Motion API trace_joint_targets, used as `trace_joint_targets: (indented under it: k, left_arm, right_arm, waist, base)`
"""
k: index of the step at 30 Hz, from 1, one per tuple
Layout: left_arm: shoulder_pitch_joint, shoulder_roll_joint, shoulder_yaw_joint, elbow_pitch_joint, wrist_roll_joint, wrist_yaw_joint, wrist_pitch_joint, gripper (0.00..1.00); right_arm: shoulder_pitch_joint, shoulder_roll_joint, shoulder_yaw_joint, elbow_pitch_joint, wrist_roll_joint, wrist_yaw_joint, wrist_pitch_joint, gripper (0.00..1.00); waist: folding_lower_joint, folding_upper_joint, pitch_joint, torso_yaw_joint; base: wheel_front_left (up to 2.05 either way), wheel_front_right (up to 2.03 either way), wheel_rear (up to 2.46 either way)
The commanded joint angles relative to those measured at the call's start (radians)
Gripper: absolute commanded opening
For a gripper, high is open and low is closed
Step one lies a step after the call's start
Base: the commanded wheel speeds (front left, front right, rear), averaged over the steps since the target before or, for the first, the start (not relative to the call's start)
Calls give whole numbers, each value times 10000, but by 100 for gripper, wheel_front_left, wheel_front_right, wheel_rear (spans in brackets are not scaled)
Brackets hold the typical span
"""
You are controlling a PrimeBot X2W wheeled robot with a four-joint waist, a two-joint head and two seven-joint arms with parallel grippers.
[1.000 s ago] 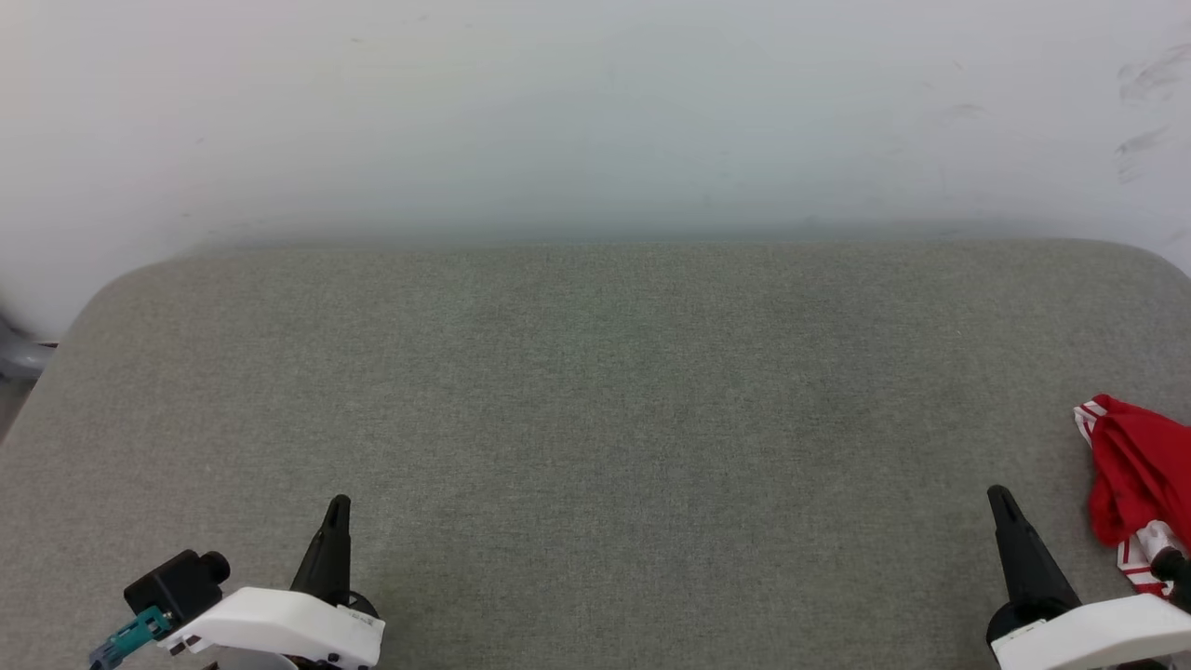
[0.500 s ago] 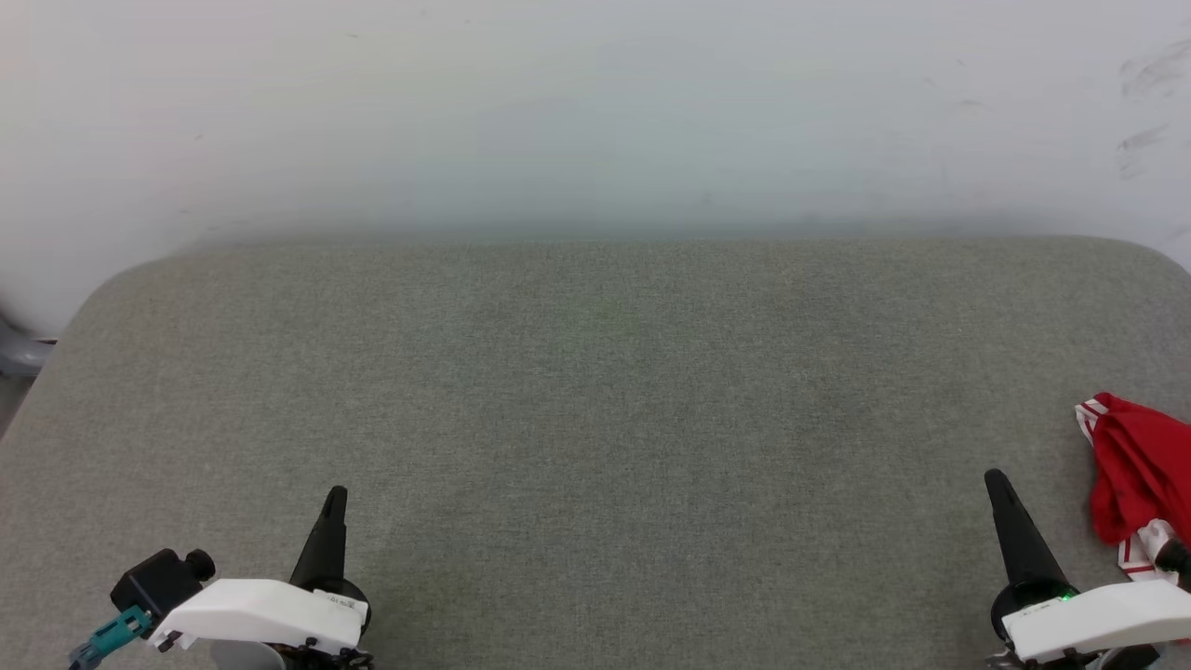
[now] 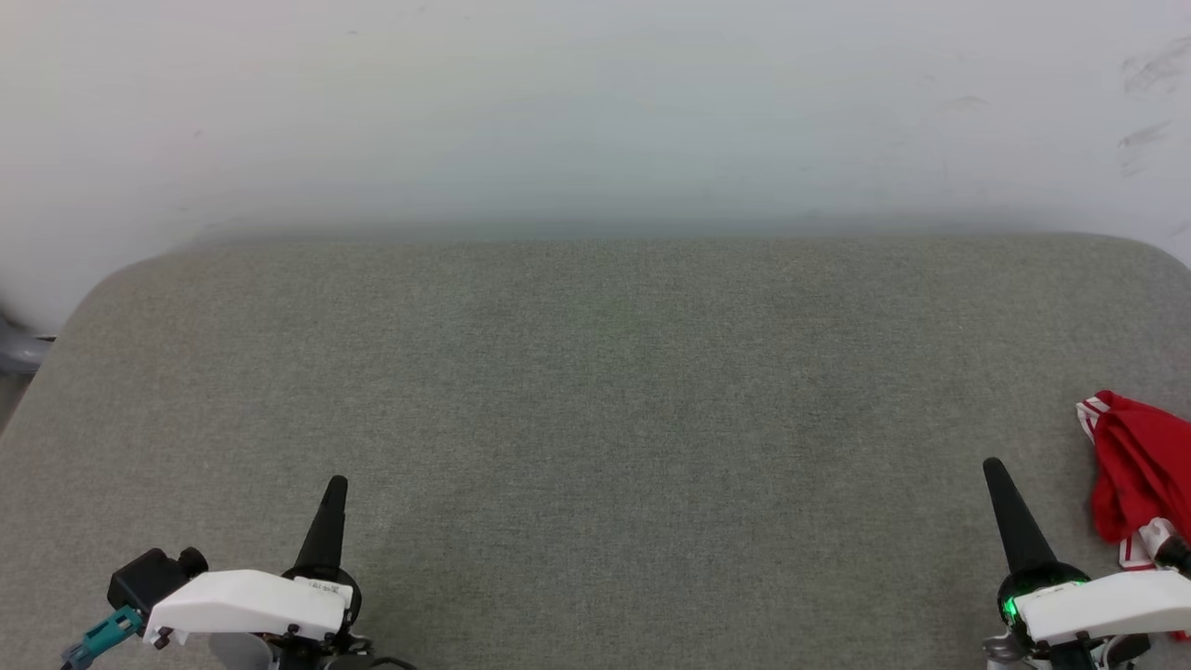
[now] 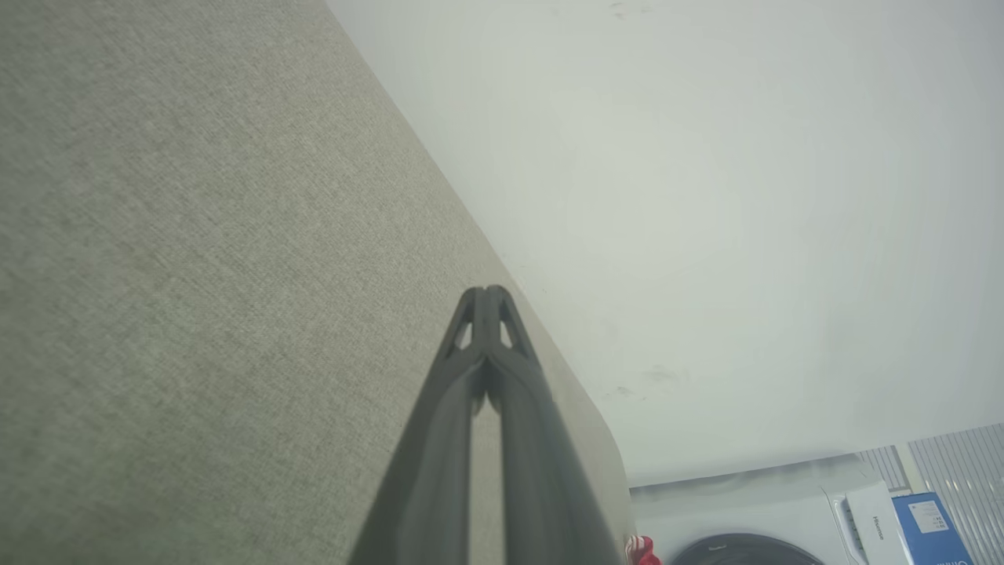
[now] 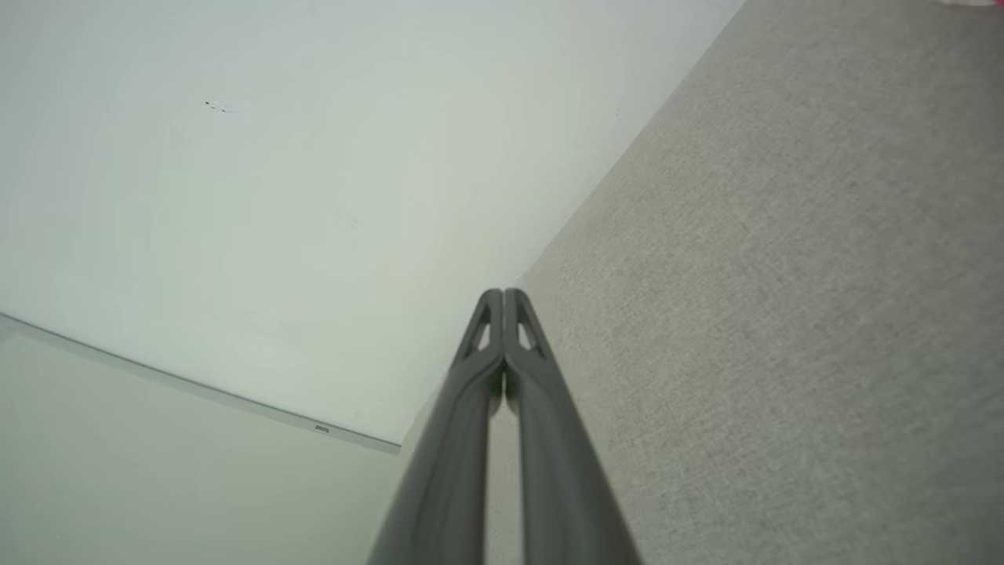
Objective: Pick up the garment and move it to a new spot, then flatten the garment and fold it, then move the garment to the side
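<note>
The left gripper (image 3: 335,486) is being held with its fingers pressed together, nothing between them, over the near left of the grey padded table (image 3: 595,391). The right gripper (image 3: 994,467) is likewise being held closed and empty at the near right. The garment (image 3: 1133,465) is lying bunched at the table's right edge, just beside the right gripper, apart from its fingertips. A white wall (image 3: 595,112) is being observed behind.

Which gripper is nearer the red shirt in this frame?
Right. The right gripper is close beside the shirt, on its left, by the table's right edge. The left gripper is far across the table, near its left side.
</note>
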Motion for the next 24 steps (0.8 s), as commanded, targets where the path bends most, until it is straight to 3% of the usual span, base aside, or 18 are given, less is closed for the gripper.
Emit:
trace_joint_targets:
  k: [1,24]
  left_arm:
    - [-246,-19,90,-55,-222,-89,65,0]
    - [-462,-298,553,95,-2060,-370,638,0]
  right_arm:
    - [-273,-15,5,-21,279,-1,43,0]
    - [-725,-17,17,548,2463,-2,161,0]
  waist:
    - [0,-1,5,-1]
    - [0,-1,85,-13]
  base:
    - [0,0,0]
    - [0,0,0]
